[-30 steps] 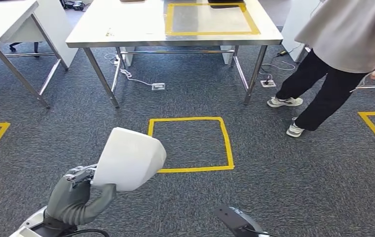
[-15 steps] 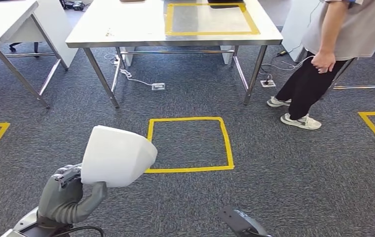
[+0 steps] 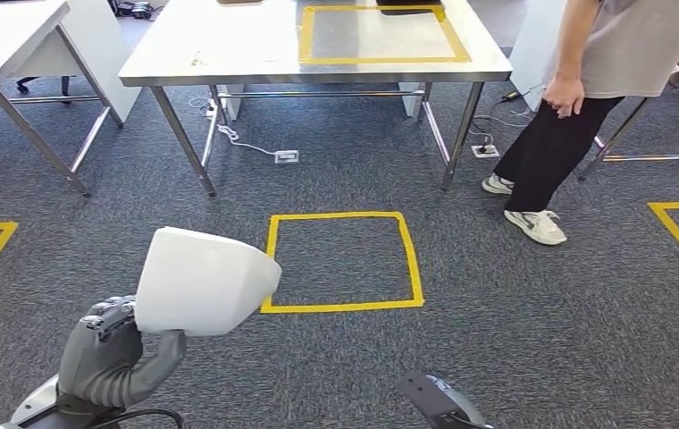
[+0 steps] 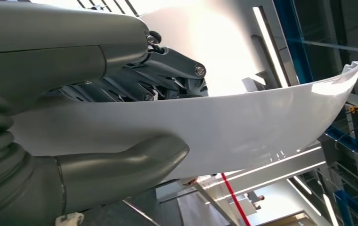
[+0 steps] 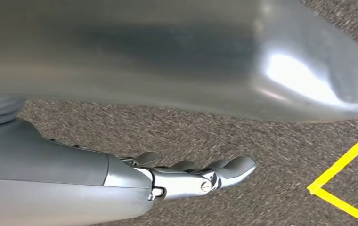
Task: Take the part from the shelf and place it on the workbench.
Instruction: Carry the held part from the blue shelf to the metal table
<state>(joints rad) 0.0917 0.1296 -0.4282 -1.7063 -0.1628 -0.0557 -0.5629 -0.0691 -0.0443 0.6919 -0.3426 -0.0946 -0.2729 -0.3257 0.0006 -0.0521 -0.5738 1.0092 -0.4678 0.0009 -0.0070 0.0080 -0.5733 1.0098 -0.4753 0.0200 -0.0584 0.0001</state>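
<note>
Part (image 3: 202,281): white, smooth, curved shell with a thin rim, held above the carpet. Workbench (image 3: 229,49): steel-topped, well apart from the part.

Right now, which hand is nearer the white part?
Left. The left hand grips the white part from below; the right hand hangs at the robot's side above the carpet, holding nothing.
</note>
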